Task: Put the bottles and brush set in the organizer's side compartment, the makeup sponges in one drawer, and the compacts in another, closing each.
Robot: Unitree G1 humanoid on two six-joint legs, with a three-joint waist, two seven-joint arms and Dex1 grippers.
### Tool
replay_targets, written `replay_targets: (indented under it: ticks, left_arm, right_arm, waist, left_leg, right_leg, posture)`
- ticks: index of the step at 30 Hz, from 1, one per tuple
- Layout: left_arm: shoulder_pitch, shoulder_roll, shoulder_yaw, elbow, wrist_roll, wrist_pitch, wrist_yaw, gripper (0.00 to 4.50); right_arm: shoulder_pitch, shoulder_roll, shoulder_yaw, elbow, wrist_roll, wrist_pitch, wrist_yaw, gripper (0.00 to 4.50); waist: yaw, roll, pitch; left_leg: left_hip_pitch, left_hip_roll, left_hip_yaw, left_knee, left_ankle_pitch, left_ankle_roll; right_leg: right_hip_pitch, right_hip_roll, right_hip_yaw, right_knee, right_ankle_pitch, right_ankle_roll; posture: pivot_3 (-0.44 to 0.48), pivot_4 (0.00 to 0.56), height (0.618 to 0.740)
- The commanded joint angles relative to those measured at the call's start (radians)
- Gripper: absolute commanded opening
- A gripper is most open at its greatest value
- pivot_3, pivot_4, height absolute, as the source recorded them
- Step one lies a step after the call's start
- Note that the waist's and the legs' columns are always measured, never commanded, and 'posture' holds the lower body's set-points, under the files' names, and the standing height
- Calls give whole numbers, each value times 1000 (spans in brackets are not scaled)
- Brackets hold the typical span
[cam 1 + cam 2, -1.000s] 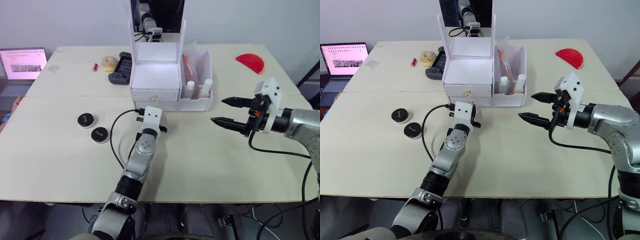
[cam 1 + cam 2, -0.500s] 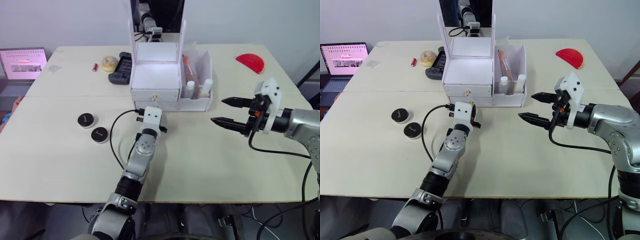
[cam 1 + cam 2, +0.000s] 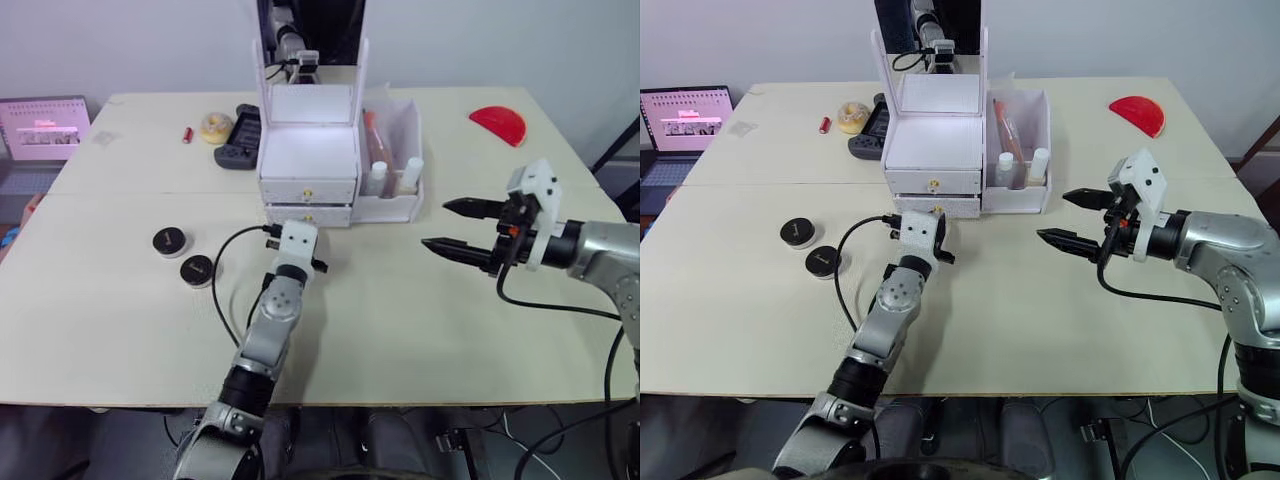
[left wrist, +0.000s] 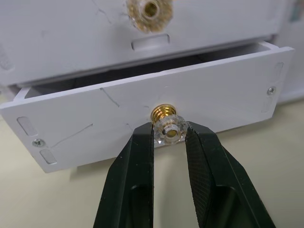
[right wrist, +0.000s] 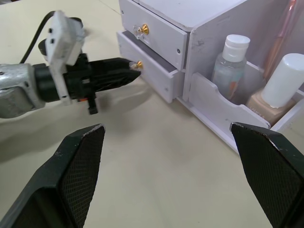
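The left pincer (image 4: 169,137), clenched on the gold-and-clear drawer knob (image 4: 167,127), has drawn the white organizer's lower drawer (image 4: 142,121) slightly open since a moment ago, readying it for filling; the right pincer (image 3: 455,226) hangs released.

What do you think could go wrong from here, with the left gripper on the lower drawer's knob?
The left gripper pinches only the small clear knob of the lower drawer, so the fingers could slip off as it pulls. The drawer is only slightly open, and a hard pull might drag the light organizer forward and tip the bottles in its side compartment. The compacts lie apart to the left, untouched.
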Motion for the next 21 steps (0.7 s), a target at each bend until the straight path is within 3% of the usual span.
replay_targets:
  ticks: [1,14,21]
  left_arm:
    - [62,-6,-58,-125,14,9,-36,1016]
    - [292,107,-107,-442,9,131,-160,1016]
    - [342,134,-97,-507,0,179,-191,1016]
  right_arm:
    - [-14,-1,-11,-28,4,-15,5,4500]
    - [-50,-12,-2,-7,-4,-22,27,4500]
    - [-71,-8,11,-1,-9,-20,29,4500]
  waist:
    - [0,0,0]
    - [1,0,0]
    - [1,0,0]
  left_leg:
    - [0,0,0,0,0,0]
    - [0,0,0,0,0,0]
    - [0,0,0,0,0,0]
  right_leg:
    - [0,0,0,0,0,0]
    - [0,-1,0,0,0,0]
    - [0,-1,0,-1,0,0]
  posture:
    - [0,150,740]
    - [0,150,740]
    - [0,150,740]
